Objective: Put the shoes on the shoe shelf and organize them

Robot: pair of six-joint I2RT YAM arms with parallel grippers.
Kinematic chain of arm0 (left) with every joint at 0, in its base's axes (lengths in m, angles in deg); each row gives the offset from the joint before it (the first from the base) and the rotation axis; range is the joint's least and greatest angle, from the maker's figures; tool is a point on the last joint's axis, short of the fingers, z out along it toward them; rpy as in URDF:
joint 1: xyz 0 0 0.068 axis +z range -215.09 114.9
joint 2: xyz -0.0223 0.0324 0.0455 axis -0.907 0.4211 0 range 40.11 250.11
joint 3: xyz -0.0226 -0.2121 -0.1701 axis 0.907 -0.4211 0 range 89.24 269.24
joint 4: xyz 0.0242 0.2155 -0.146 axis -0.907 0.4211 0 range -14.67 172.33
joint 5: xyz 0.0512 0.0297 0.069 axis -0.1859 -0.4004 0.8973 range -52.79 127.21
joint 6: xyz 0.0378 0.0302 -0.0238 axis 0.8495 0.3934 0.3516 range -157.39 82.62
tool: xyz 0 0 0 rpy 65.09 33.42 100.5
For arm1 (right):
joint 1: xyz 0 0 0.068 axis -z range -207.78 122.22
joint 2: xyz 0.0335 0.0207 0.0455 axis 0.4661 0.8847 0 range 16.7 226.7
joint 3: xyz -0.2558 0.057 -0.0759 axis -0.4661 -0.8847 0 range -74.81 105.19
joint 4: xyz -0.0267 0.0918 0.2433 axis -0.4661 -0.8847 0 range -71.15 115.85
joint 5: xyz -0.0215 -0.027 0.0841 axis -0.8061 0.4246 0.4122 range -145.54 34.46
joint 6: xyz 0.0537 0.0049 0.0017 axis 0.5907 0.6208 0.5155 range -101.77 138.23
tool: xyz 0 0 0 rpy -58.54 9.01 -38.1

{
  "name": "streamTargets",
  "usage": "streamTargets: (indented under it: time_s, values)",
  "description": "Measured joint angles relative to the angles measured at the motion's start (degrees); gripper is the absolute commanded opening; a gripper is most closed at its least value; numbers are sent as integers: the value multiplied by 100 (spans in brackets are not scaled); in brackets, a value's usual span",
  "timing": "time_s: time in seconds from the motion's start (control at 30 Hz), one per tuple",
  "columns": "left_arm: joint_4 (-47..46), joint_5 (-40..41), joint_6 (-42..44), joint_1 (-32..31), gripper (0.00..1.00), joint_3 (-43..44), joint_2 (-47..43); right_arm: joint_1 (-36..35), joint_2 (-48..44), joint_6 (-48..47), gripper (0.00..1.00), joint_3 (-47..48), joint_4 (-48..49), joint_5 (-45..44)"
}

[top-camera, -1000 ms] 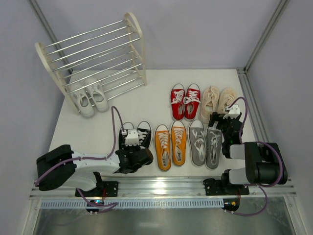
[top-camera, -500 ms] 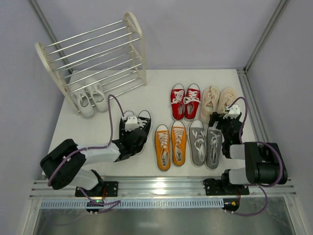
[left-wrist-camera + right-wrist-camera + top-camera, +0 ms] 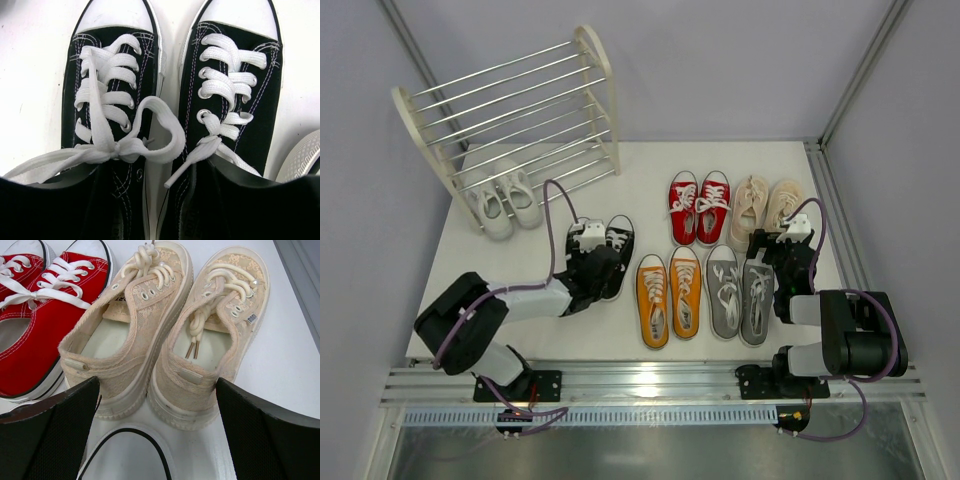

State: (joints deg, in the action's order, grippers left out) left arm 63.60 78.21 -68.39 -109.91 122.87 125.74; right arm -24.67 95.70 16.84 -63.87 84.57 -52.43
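The black shoes (image 3: pixel 614 252) lie side by side left of the orange pair (image 3: pixel 668 295). My left gripper (image 3: pixel 588 264) is at their heels. In the left wrist view its dark fingers (image 3: pixel 40 210) are over the heels of the black pair (image 3: pixel 115 100), half open and closing. The shoe shelf (image 3: pixel 510 110) stands at the far left, with the white pair (image 3: pixel 500 200) under its bottom tier. My right gripper (image 3: pixel 775 250) is open and empty (image 3: pixel 157 435) over a grey shoe's toe (image 3: pixel 130 455), just behind the beige pair's heels (image 3: pixel 210 355).
The red pair (image 3: pixel 698 205) and beige pair (image 3: pixel 765 205) form the far row; the orange and grey pair (image 3: pixel 740 290) form the near row. Red shoes (image 3: pixel 35 320) also show left in the right wrist view. Enclosure walls flank the table (image 3: pixel 640 170).
My left gripper has moved away from the base, toward the far side, and the black pair has moved with it. The right arm has not moved.
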Motion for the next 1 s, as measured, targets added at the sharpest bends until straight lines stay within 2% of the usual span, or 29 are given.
streamTargets:
  time_s: [0.17,0.33,0.4,0.43,0.5,0.63,1.0]
  values:
    - [-164,-476,127,216,39,0,57,0,0,-2,97,0,0,0]
    - [-590,-680,291,337,35,0,457,0,0,0,97,0,0,0]
    - [-737,-673,350,352,26,0,542,0,0,-2,97,0,0,0]
    - [-800,-675,374,363,11,0,573,0,0,-2,97,0,0,0]
    - [-909,-691,448,389,0,0,616,0,0,-2,97,0,0,0]
    - [-809,-708,442,415,0,55,597,0,0,-2,97,0,0,0]
    - [164,-197,448,658,0,1034,616,0,0,0,97,0,0,0]
